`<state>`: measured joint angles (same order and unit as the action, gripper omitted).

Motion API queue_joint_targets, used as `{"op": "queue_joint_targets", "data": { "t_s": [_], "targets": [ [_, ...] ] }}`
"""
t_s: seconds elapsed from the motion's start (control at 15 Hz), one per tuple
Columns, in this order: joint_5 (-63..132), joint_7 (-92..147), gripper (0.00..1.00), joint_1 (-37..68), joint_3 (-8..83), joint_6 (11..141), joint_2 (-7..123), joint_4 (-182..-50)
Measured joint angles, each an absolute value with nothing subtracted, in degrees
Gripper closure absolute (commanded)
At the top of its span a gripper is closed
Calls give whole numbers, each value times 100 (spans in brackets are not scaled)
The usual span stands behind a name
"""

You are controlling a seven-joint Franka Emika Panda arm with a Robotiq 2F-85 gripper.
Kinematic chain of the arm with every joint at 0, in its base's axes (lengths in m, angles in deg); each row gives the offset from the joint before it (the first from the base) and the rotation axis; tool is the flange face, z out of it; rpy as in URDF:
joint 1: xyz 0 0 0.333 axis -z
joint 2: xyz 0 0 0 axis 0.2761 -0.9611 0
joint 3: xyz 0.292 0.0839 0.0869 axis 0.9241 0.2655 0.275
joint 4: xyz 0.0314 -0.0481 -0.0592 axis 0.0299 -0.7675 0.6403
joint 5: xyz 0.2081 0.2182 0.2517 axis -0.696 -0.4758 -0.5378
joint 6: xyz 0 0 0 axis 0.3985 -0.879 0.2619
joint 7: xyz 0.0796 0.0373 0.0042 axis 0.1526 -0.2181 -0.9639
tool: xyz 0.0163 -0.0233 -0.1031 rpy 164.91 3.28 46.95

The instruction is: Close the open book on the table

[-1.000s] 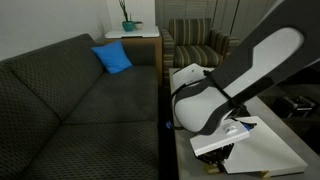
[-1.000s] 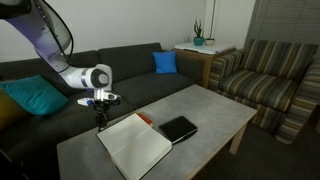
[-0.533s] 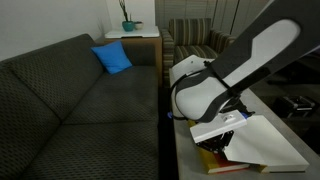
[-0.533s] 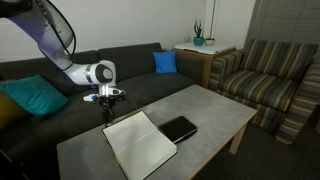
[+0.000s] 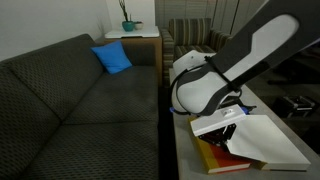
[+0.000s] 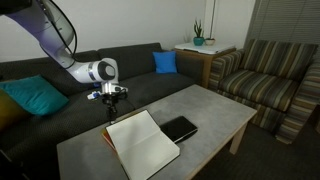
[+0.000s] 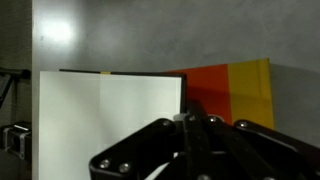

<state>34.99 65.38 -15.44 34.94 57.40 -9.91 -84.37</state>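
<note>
Since half a second ago the gripper [image 5: 226, 131] has edged a little further along and the open book's near leaf has risen with it, baring more of the red-orange book [image 5: 212, 157] beneath. In an exterior view the near white leaf is tilted up off that red-orange cover at the lower right of the frame, with the gripper right at its raised edge; the pinch itself is hidden by the arm. In an exterior view the gripper [image 6: 110, 100] hangs at left of centre over the back corner of the open book [image 6: 143, 143], which lies spread at the near end of the table [image 6: 215, 112], just beside a small black notebook [image 6: 180, 129]. In the wrist view the fingers are drawn together at bottom centre with the edge of the open book's cover pinched between them, and the white page fills the lower left while the red-orange cover shows at right. My judgement is that the closing step has only begun: the book is not yet folded. Next the arm probably needs to keep hold of the lifted edge and sweep it over the spine without shoving the whole book along.
</note>
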Motion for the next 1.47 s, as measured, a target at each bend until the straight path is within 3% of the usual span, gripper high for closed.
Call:
{"op": "queue_joint_targets", "data": {
  "t_s": [0.4, 1.47],
  "targets": [
    [3491, 7276, 100, -1545, 3450, 5475, -662, -8741],
    [3582, 8192, 100, -1226, 3432, 5923, 873, -11234]
  ]
}}
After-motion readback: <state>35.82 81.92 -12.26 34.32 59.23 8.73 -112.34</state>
